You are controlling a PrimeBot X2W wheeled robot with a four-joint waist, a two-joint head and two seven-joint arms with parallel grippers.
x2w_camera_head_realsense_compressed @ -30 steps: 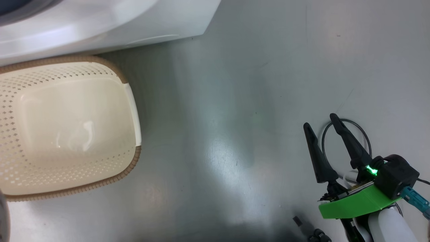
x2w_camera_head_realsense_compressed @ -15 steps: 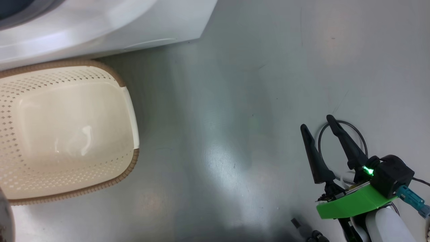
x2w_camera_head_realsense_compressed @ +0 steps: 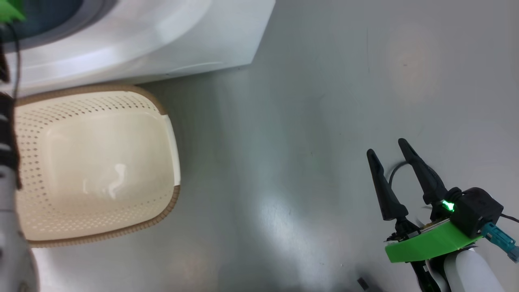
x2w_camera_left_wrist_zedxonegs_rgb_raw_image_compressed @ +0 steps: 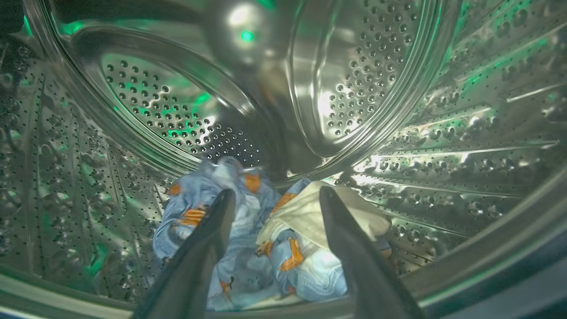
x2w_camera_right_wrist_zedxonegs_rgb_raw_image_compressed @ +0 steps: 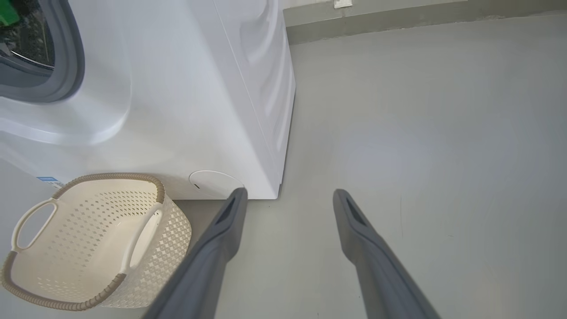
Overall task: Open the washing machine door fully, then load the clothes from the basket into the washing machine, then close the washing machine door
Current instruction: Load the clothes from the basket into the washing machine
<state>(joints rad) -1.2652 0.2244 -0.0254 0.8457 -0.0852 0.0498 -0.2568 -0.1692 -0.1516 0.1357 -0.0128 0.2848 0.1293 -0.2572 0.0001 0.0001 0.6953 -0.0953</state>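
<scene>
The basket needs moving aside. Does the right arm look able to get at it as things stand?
Probably yes: the right gripper is open and empty, and bare floor lies between it and the basket, though it's a sideways reach.

The clothes (x2w_camera_left_wrist_zedxonegs_rgb_raw_image_compressed: 270, 248), blue denim with orange patches and a cream piece, lie crumpled at the bottom of the steel drum (x2w_camera_left_wrist_zedxonegs_rgb_raw_image_compressed: 398, 88) of the white washing machine (x2w_camera_head_realsense_compressed: 182, 36). The cream basket (x2w_camera_head_realsense_compressed: 101, 86) stands upright and empty on the floor just before it.
</scene>
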